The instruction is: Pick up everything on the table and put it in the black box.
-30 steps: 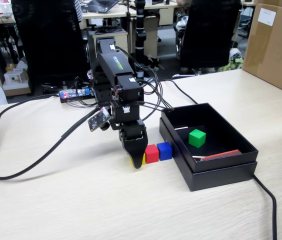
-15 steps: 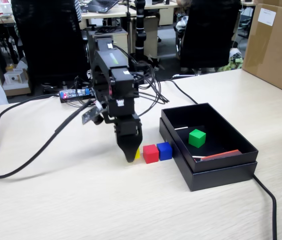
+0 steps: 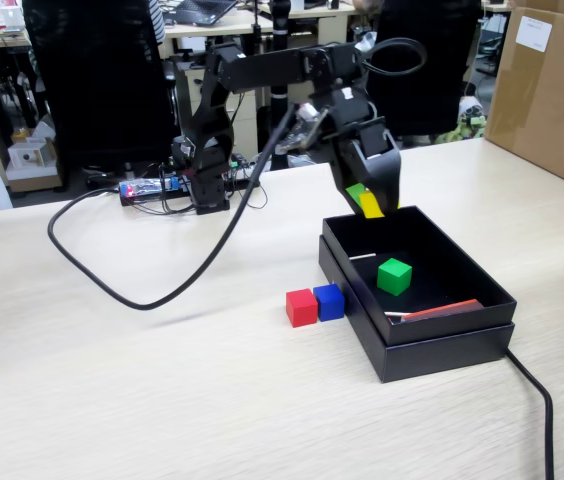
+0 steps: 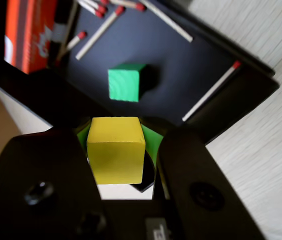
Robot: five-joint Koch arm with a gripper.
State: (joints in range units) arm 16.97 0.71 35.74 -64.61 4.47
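The claw (image 4: pixel 122 165) is clenching the yellow cube (image 4: pixel 116 148) between its two jaws, carrying it high so that it clears the rim of the black box (image 3: pixel 442 348). In the fixed view the claw is hanging over the box's far edge, so opening there would probably drop the cube inside. Directly below and ahead of the claw, the green cube (image 4: pixel 125 83) is already lying on the box floor, with loose matches (image 4: pixel 210 91) and a red matchbox (image 4: pixel 30 33) scattered around it. Down to the claw's left in the fixed view, the red cube (image 3: pixel 301 307) and blue cube (image 3: pixel 329 300) are sitting touching each other on the table (image 3: pixel 162 400), just beside the box wall, waiting their turn. The table is pale wood-grain; black cables (image 3: pixel 112 270) are trailing across it. Behind, office chairs and desks are filling the room, and a brown carton (image 3: pixel 552 90) is standing at the right.
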